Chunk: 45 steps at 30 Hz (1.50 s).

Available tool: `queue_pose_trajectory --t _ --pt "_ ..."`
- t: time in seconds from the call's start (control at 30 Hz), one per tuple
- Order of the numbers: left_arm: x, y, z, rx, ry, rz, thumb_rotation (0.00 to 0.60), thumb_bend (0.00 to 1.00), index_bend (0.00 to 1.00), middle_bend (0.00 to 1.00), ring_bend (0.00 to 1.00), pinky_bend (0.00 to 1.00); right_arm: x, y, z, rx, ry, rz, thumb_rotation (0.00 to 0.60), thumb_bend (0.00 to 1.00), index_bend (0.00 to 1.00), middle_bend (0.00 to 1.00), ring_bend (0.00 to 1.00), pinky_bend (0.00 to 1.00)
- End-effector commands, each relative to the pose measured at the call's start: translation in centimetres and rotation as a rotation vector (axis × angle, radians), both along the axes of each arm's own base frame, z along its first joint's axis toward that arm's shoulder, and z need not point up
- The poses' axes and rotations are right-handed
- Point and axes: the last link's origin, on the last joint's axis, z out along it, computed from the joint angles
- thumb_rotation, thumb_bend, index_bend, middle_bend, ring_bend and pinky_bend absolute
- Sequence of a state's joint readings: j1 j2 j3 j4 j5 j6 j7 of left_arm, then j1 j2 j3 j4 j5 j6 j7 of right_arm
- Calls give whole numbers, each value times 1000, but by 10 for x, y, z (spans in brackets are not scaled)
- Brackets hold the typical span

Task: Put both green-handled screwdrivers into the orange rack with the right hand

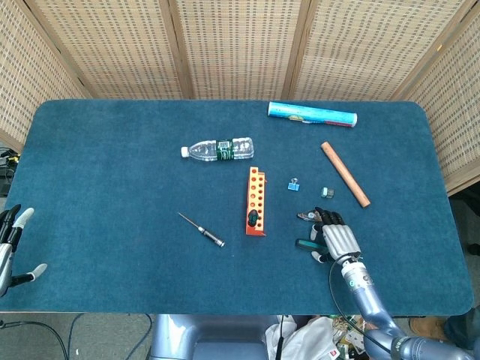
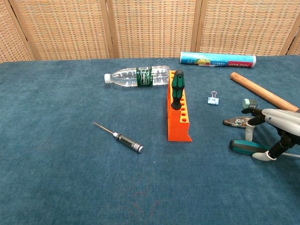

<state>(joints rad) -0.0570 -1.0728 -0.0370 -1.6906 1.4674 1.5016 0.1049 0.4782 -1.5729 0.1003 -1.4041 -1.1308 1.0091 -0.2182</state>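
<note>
— One green-handled screwdriver (image 2: 177, 89) stands upright in the orange rack (image 2: 179, 116), in a hole near the middle of the chest view. See the other one?

— Lower right of the frame. The second green-handled screwdriver (image 2: 246, 146) lies flat on the blue table (image 2: 70, 178), right of the rack and apart from it.

— And the right hand (image 2: 273, 129)?

— Directly over that screwdriver's far end, palm down. Its fingers (image 2: 250, 132) are spread and angled down toward the cloth, fingertips either side of the handle, with nothing lifted. From the head view the right hand covers much of it.

— The left hand (image 1: 11, 244)?

— At the lower left edge of the head view, over the table's corner, fingers apart, holding nothing.

— What else is lying about?

— A slim black screwdriver (image 2: 119, 136) left of the rack, a water bottle (image 2: 137, 76) on its side behind it, a small blue binder clip (image 2: 213, 99), a wooden rod (image 2: 255, 88) at the right, and a printed tube (image 2: 218, 59) along the far edge.
</note>
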Motion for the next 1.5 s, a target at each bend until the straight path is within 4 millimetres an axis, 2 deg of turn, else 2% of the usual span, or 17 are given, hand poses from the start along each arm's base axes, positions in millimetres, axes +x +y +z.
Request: queue_pose_trajectory --t 0.03,0.33,0.7,0.87,1.07,1.33,1.4,1.5 --pt "0 0 0 1 -1 1 600 0 0 0 0 0 2 0 0 -2 -11 4 600 298 589 0 0 0" --pt "-1 1 0 -2 -5 3 600 0 0 0 0 0 13 0 11 -20 -106 5 600 337 633 0 0 0" --pt "0 0 -1 -21 -21 5 600 0 0 0 0 0 48 -13 52 -121 -348 2 600 349 651 27 0 0" --pt "-2 2 -1 -36 -27 10 600 0 0 0 0 0 69 -25 73 -172 -501 -4 600 363 660 52 0 0" --pt "-4 6 -1 -34 -33 24 600 0 0 0 0 0 95 -41 87 -190 -613 13 600 364 660 66 0 0" --pt "-6 10 0 -31 -36 38 600 0 0 0 0 0 132 -70 97 -205 -761 32 600 364 660 69 0 0" --pt "-7 12 1 -31 -37 41 600 0 0 0 0 0 149 -82 99 -188 -911 14 600 364 660 73 0 0" --pt "-7 13 0 -32 -37 45 600 0 0 0 0 0 162 -94 95 -159 -1025 -2 600 364 661 78 0 0"
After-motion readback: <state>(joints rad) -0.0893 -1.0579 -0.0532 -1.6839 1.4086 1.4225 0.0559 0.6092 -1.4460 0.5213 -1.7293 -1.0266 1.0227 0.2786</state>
